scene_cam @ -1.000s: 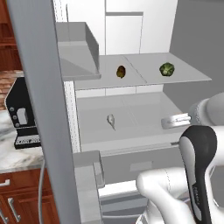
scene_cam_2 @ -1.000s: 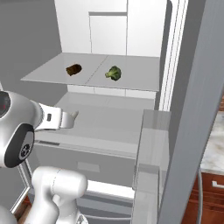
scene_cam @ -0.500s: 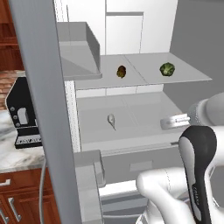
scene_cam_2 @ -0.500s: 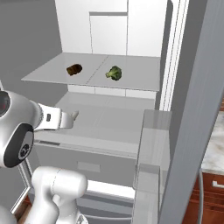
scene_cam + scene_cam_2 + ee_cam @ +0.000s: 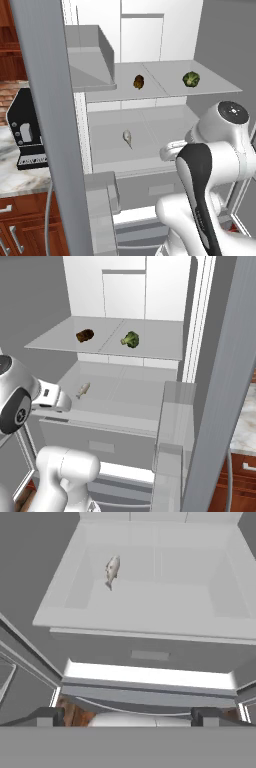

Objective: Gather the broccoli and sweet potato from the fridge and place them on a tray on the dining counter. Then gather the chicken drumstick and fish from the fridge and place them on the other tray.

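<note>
Nothing gathered: broccoli and sweet potato shelved, fish at eleven o'clock, gripper wide, empty.

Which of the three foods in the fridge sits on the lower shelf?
The fish: it lies alone on the lower shelf, while the sweet potato and broccoli sit on the shelf above.

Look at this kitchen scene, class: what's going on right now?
A white robot arm faces an open fridge. Its gripper is open and holding nothing, hanging in front of the lower shelf. The broccoli and the sweet potato lie apart on the upper shelf. The fish lies alone on the lower shelf. Nothing has been picked up at this moment.
</note>
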Controlling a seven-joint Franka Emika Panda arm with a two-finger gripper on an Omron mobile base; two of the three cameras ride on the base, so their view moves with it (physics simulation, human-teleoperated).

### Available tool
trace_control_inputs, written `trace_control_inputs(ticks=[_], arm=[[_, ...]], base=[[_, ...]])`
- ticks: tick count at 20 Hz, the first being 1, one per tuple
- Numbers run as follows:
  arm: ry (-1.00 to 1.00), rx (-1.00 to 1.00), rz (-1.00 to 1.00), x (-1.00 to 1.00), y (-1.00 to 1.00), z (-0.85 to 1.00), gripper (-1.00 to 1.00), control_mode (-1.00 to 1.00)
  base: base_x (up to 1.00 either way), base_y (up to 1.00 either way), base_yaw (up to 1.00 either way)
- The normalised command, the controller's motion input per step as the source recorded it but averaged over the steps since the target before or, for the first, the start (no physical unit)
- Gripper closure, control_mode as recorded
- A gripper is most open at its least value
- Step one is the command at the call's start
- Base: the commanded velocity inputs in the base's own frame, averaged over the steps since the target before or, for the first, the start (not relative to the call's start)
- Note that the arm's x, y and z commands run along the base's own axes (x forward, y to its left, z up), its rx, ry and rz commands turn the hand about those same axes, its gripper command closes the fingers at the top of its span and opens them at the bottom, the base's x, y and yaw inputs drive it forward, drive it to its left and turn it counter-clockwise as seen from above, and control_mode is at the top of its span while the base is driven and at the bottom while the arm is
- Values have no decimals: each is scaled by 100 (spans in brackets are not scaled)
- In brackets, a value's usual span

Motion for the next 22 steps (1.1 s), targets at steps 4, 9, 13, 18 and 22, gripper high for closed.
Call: trace_control_inputs(ticks=[4,9,13,18,22], arm=[[13,0,0,39,12,-35,-100,-100],[0,0,0,53,0,-22,-100,-100],[-1,0,0,51,8,-30,-100,-100],[0,0,0,55,26,-33,-100,-100],[-3,0,0,46,24,-23,-100,-100]], base=[[0,0,0],[0,0,0],[0,0,0],[0,0,0],[0,0,0]])
